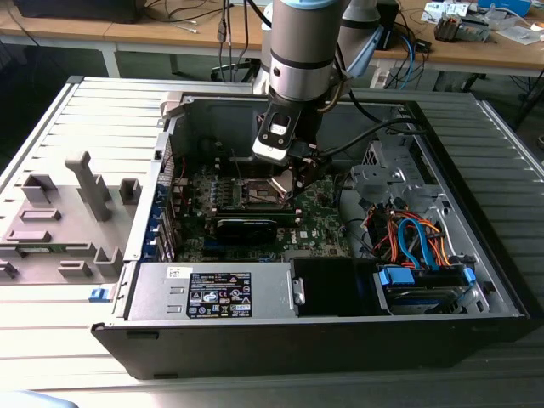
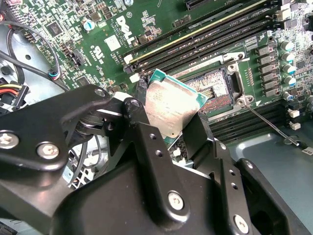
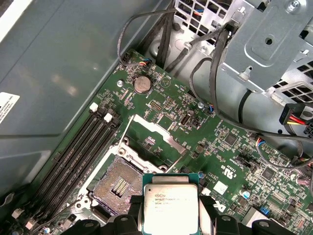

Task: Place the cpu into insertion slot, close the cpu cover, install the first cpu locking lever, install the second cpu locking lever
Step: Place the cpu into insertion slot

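My gripper (image 2: 168, 120) is shut on the cpu (image 2: 172, 104), a small square chip with a silver-grey top, pinched at two opposite edges. In the first wrist view the cpu (image 3: 171, 205) hangs just off one side of the insertion slot (image 3: 117, 186), whose dark contact field lies bare. The cpu cover (image 3: 168, 139), a thin silvery frame, is swung open beyond the slot. In the second wrist view the chip is tilted above the insertion slot (image 2: 212, 88), and a thin wire locking lever (image 2: 269, 125) sticks out beside it. The exterior view puts the gripper (image 1: 289, 180) over the insertion slot (image 1: 262, 194).
Long memory slots (image 3: 78, 147) flank the socket. A black card (image 1: 246, 228) lies in front of it, the power supply (image 1: 212, 293) nearer still. A drive cage with coloured cables (image 1: 421, 242) is at the exterior view's right. Loose black cables (image 3: 161, 34) hang by the metal bracket (image 3: 274, 44).
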`<state>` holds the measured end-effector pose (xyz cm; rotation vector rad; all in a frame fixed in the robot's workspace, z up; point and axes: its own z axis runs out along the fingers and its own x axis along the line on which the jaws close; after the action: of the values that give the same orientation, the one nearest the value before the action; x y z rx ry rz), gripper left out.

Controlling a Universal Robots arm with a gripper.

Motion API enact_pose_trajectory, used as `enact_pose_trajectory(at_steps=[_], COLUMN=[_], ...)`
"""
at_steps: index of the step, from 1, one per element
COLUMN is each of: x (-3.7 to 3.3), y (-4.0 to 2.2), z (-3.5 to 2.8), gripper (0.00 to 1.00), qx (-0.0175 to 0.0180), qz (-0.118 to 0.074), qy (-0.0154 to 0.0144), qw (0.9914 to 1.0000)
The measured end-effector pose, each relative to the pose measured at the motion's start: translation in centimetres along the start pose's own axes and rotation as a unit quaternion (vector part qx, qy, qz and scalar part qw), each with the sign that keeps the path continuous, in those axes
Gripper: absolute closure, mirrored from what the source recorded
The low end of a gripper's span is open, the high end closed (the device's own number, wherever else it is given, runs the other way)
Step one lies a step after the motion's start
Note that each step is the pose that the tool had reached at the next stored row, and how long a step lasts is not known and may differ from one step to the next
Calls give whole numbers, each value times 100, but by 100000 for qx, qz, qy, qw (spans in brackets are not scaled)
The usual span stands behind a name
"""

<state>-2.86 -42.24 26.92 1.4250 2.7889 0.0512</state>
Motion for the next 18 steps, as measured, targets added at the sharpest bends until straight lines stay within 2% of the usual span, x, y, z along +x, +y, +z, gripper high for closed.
enact_pose_trajectory(at_steps=[18], x=[0], y=[0], z=[0], gripper=[45], qx=[-5], qz=[413], qy=[-16], qw=[99999])
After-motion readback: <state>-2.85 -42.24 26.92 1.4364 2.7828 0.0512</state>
